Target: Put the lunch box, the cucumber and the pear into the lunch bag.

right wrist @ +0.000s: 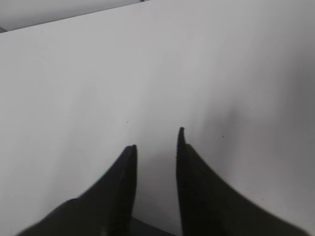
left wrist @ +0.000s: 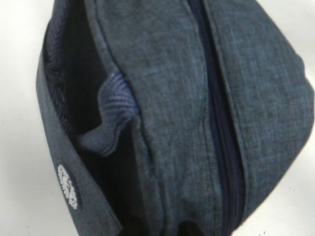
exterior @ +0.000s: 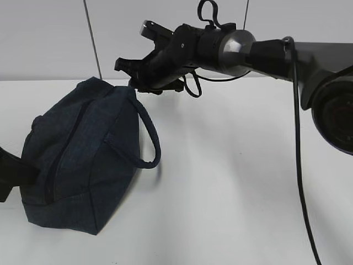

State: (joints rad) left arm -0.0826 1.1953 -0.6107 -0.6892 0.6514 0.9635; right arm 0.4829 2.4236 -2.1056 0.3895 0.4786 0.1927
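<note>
The dark navy lunch bag (exterior: 83, 160) lies on the white table at the left, its long zipper (exterior: 66, 149) shut and its handle strap (exterior: 150, 138) looping to the right. It fills the left wrist view (left wrist: 167, 98). The lunch box, cucumber and pear are out of view. My left gripper (exterior: 10, 175) is pressed into the bag's near-left end and is opening, letting go of the fabric; its fingers are hidden in the wrist view. My right gripper (exterior: 132, 47) hovers open and empty just above the bag's far top corner, and over bare table in its own view (right wrist: 156, 140).
The white table (exterior: 231, 182) stretches to the right of the bag. My right arm (exterior: 248, 49) spans the upper right, with a black cable (exterior: 300, 182) hanging down. A grey wall stands behind. A white logo patch (left wrist: 67, 186) sits on the bag's side.
</note>
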